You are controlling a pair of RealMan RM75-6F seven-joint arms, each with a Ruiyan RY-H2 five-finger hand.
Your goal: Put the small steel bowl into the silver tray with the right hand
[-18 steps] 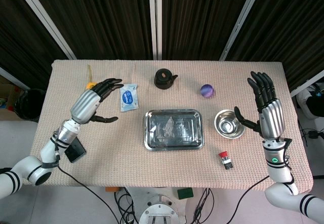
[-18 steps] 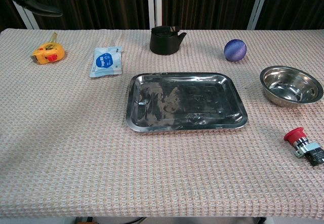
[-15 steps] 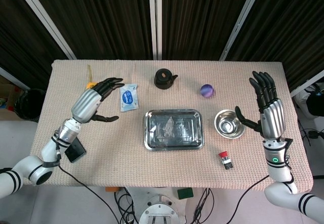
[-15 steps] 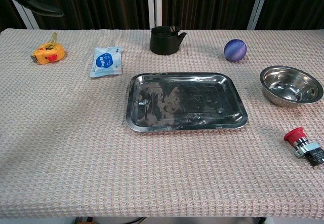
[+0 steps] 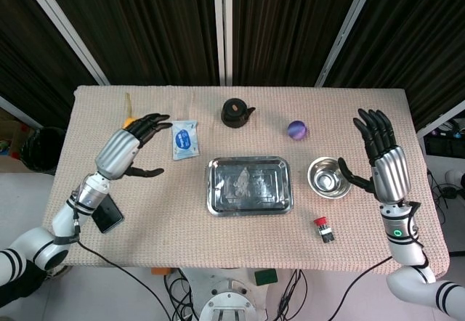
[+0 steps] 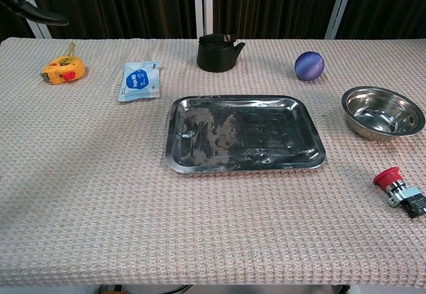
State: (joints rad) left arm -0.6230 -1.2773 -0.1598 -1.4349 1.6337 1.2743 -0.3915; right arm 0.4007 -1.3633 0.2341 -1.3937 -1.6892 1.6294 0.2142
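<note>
The small steel bowl point(image 5: 328, 177) point(image 6: 382, 112) sits upright on the cloth, just right of the silver tray point(image 5: 249, 184) point(image 6: 244, 133), which holds nothing. My right hand point(image 5: 383, 158) is raised right of the bowl, fingers spread and pointing away from me, thumb reaching toward the bowl's rim without clearly touching it. It holds nothing. My left hand point(image 5: 129, 147) hovers over the table's left side with fingers apart and nothing in it. In the chest view only a dark fingertip point(image 6: 30, 11) of the left hand shows at the top left.
A black teapot point(image 5: 236, 112) point(image 6: 217, 52) and a purple ball point(image 5: 297, 129) point(image 6: 309, 65) stand behind the tray. A wipes packet point(image 5: 184, 139) point(image 6: 139, 80) and a yellow tape measure point(image 6: 62, 68) lie at the left. A red button switch point(image 5: 323, 228) point(image 6: 399, 189) lies in front of the bowl.
My left hand has drifted slightly left and toward me. The right hand has shifted slightly. The bowl and tray have not moved.
</note>
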